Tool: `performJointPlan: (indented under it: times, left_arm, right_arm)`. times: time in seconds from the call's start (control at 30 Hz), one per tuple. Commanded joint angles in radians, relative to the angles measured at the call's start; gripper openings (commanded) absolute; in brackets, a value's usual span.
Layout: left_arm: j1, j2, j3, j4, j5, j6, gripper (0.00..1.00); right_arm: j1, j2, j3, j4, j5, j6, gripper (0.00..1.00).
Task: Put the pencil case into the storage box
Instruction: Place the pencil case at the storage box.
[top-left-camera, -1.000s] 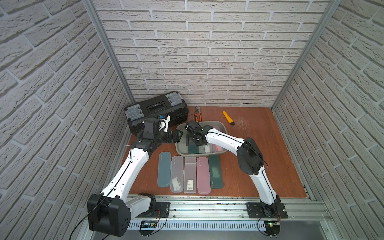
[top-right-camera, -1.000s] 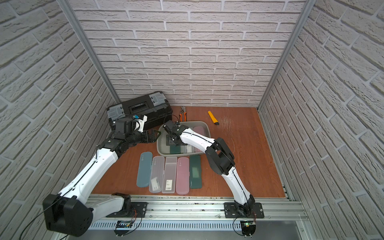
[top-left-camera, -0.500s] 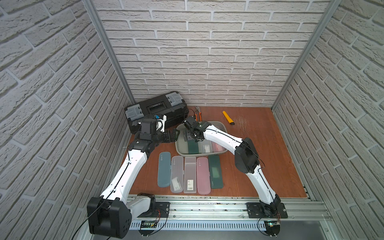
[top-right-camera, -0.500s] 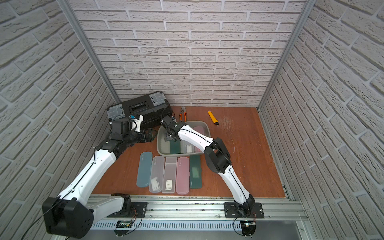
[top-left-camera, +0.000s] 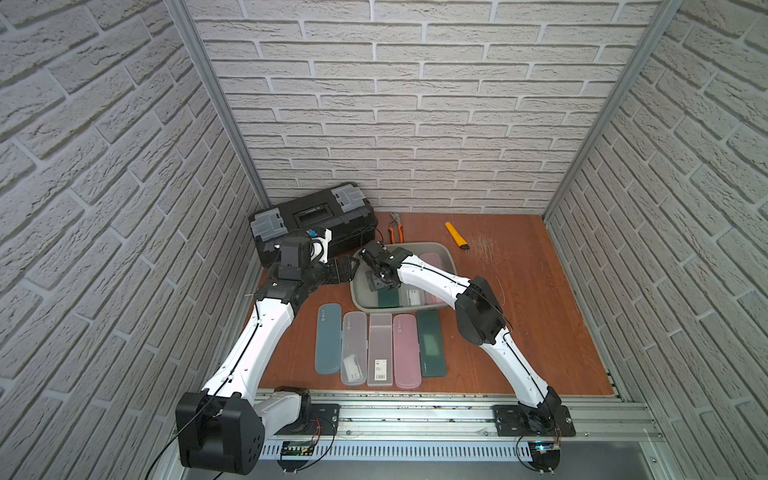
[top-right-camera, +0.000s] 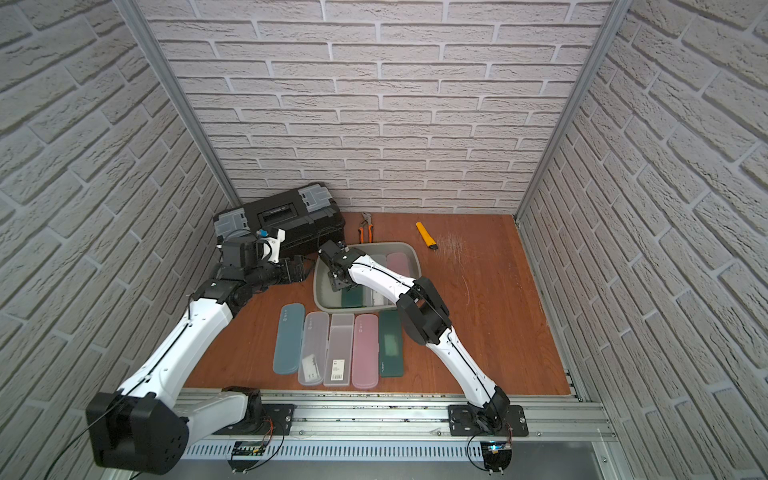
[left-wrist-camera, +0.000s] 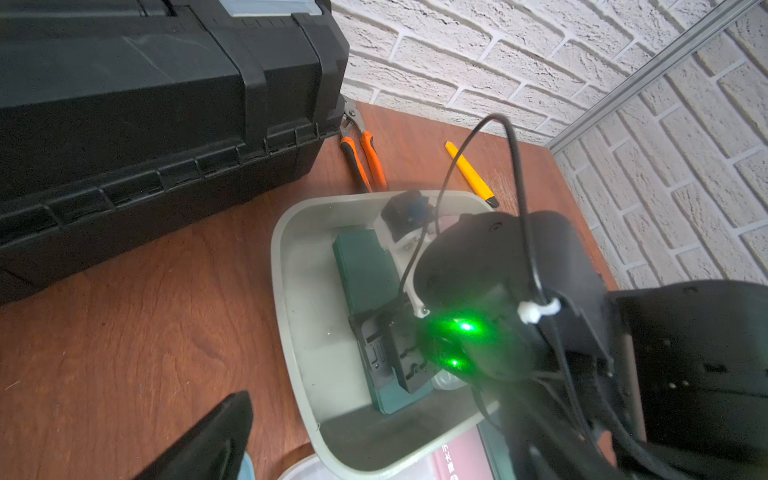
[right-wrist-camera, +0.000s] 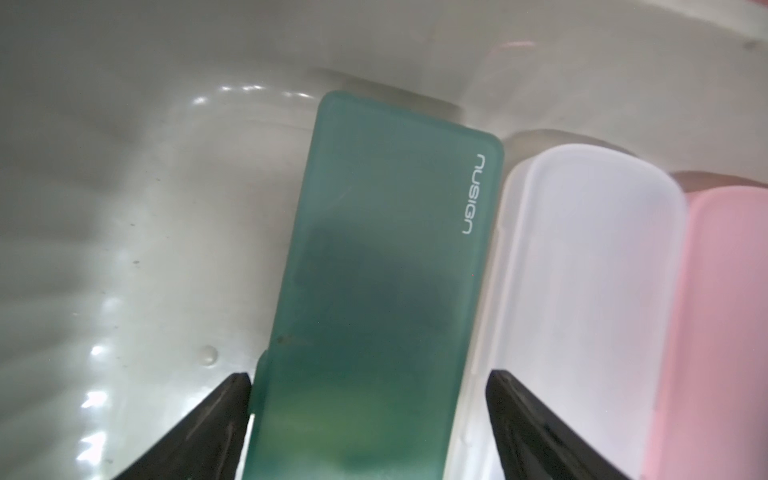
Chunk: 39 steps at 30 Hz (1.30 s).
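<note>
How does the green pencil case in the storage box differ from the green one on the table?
The boxed green case lies in the storage box beside a clear case; the table green case ends the row outside it. The open right tool straddles the boxed green case; no tool is near the table green case. Both lie flat and are dark green.

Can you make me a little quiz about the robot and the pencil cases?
1. How many pencil cases lie in the row on the table, outside the storage box? A three, B five, C eight.
2. True or false: the right tool is shut tight.
3. Fill in: the pencil case between the right tool's fingers, lying in the storage box, is ____.
Key: 1 B. 2 False, it stands open. 3 Green.
</note>
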Motion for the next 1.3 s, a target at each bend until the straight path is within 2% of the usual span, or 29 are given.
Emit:
performJointPlan:
  times: [0.0, 0.13, 0.23, 0.5, 0.63, 0.7, 0.8, 0.97, 1.1, 1.2, 1.27]
  left_arm:
    - [0.004, 0.006, -0.018, 0.054, 0.028, -0.001, 0.99]
    - [0.004, 0.01, -0.015, 0.052, 0.025, -0.001, 0.99]
    - [0.004, 0.01, -0.016, 0.051, 0.022, -0.001, 0.98]
    - [-0.007, 0.013, -0.008, 0.026, 0.005, 0.022, 0.98]
    - [-0.053, -0.001, -0.007, -0.006, -0.051, 0.043, 0.99]
    - [-0.102, -0.007, -0.002, -0.032, -0.094, 0.059, 0.99]
    - [-0.163, -0.023, -0.035, -0.004, -0.132, 0.016, 0.99]
    - [-0.188, -0.028, -0.305, 0.236, -0.112, -0.123, 0.99]
    - [-0.222, -0.07, -0.36, 0.163, -0.119, -0.159, 0.98]
    - [-0.295, -0.177, -0.343, 0.049, -0.252, -0.16, 0.98]
    - [-0.321, -0.237, -0.327, -0.014, -0.309, -0.173, 0.99]
  right_arm:
    - [0.006, -0.006, 0.012, -0.053, 0.097, -0.037, 0.92]
    - [-0.002, -0.012, 0.005, -0.078, 0.137, -0.03, 0.93]
    - [-0.009, -0.04, -0.019, -0.06, 0.114, -0.015, 0.93]
    - [-0.027, -0.219, -0.124, 0.092, -0.014, -0.001, 0.93]
    - [-0.039, -0.355, -0.2, 0.097, -0.011, -0.003, 0.93]
    - [-0.05, -0.452, -0.301, 0.117, -0.017, 0.008, 0.93]
    - [-0.067, -0.649, -0.548, 0.208, -0.054, 0.032, 0.93]
    - [-0.076, -0.91, -0.923, 0.268, -0.109, 0.084, 0.92]
    - [-0.067, -1.057, -1.148, 0.279, -0.188, 0.127, 0.9]
    - [-0.063, -1.149, -1.327, 0.369, -0.264, 0.178, 0.9]
    - [-0.062, -1.154, -1.395, 0.412, -0.327, 0.207, 0.9]
